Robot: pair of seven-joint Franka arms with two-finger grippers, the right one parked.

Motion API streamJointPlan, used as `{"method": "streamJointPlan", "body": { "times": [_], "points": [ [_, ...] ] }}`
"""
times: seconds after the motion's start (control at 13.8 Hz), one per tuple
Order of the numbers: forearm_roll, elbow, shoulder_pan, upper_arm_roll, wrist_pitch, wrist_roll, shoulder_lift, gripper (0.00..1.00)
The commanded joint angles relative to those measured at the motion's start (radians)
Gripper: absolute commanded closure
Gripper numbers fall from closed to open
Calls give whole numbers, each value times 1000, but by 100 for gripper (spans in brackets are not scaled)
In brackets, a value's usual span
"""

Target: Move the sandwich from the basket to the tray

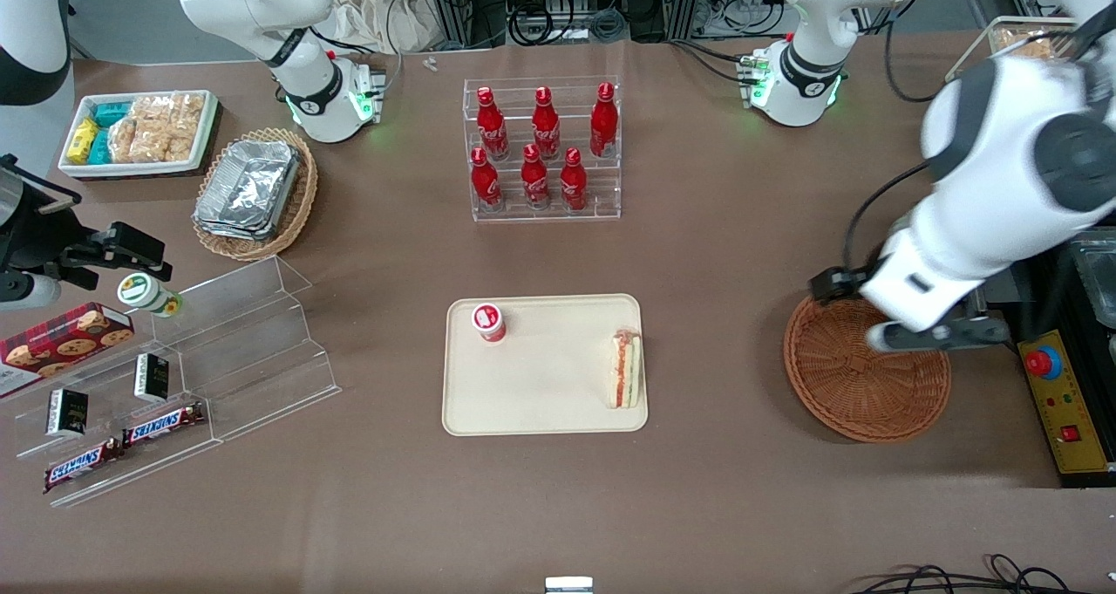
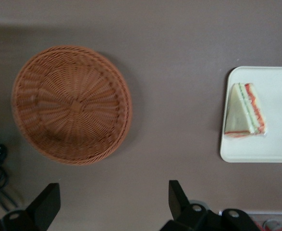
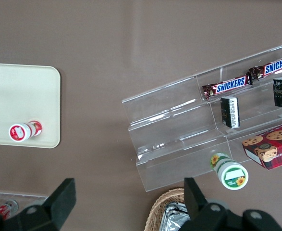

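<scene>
On the tray (image 1: 540, 402) lies the sandwich (image 1: 626, 369), while the gripper (image 2: 113, 204) hovers above the empty basket (image 1: 859, 385), fingers (image 2: 45, 204) spread.

brown table (image 1: 750, 507), cables (image 1: 558, 10) at edge

Robot lab posing as a snack shop. Arm bases (image 1: 327, 97) are sitting bolted onto a brown table (image 1: 715, 254), cable bundles (image 1: 558, 5) and aluminium framing are running along its edge, an emergency-stop box (image 1: 1059, 402) is lying at the working arm's end. Goods are sitting staged on acrylic risers (image 1: 218, 376): 6 red bottles (image 1: 545, 145), Snickers bars (image 1: 122, 446), a cookie box (image 1: 61, 337).
</scene>
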State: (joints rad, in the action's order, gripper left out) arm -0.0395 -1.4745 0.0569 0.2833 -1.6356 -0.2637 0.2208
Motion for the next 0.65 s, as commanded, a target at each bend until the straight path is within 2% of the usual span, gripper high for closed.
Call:
{"method": "streamJointPlan", "body": {
  "times": [0.0, 0.22, 0.58],
  "points": [
    [41, -1, 29, 10, 97, 20, -96, 0],
    [67, -13, 70, 14, 167, 29, -204, 0],
    [59, 42, 66, 19, 184, 24, -202, 0]
  ]
}}
